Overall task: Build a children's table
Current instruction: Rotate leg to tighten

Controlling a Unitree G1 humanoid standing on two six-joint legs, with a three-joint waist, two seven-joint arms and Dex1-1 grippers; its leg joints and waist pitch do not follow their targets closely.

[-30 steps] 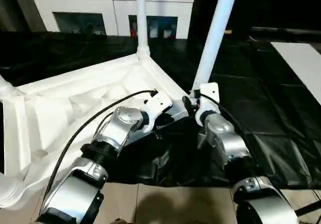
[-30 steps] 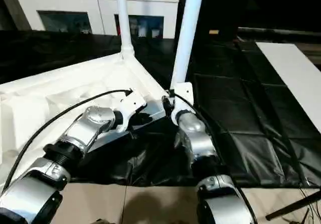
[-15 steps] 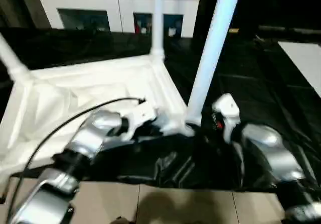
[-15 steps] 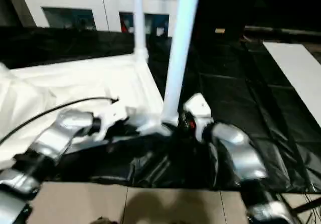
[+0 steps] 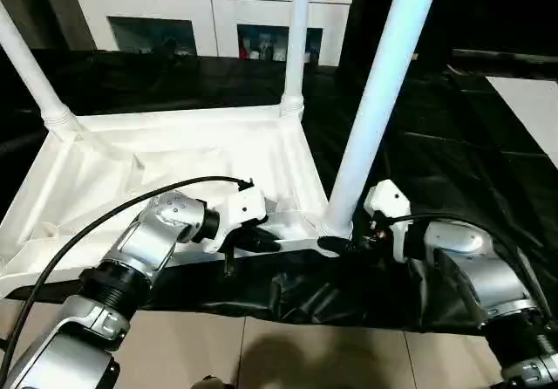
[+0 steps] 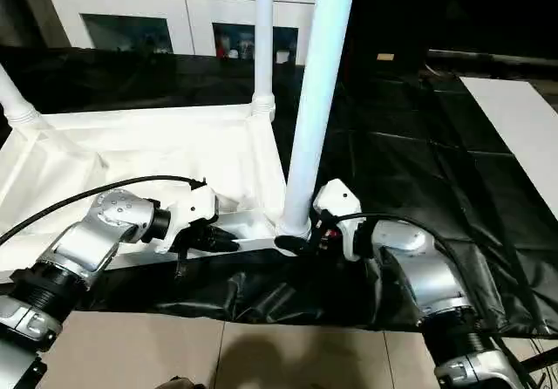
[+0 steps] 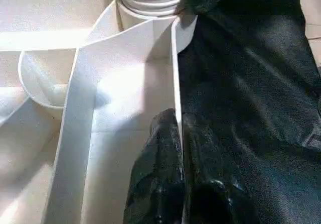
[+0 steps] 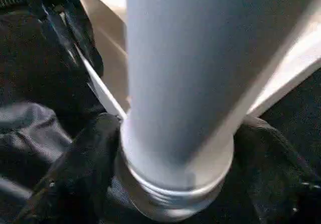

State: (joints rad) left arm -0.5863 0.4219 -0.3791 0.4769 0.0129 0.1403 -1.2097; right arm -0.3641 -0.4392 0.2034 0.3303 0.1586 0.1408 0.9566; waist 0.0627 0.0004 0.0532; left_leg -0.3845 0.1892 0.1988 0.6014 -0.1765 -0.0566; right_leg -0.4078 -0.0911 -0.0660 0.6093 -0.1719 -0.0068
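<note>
So the tabletop point(image 5: 174, 158) lay upside down on the black counter point(image 5: 453, 153). Left gripper point(image 5: 261, 239) fingers pinched its near rim, steadying it, while right gripper point(image 6: 301, 242) fingers straddled the near leg point(image 6: 314, 101) base, probably seating it.

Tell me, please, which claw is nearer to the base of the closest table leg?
Right. The right claw straddles the base of the leg at its corner socket; the left claw pinches the tabletop rim farther along the near edge.
</note>
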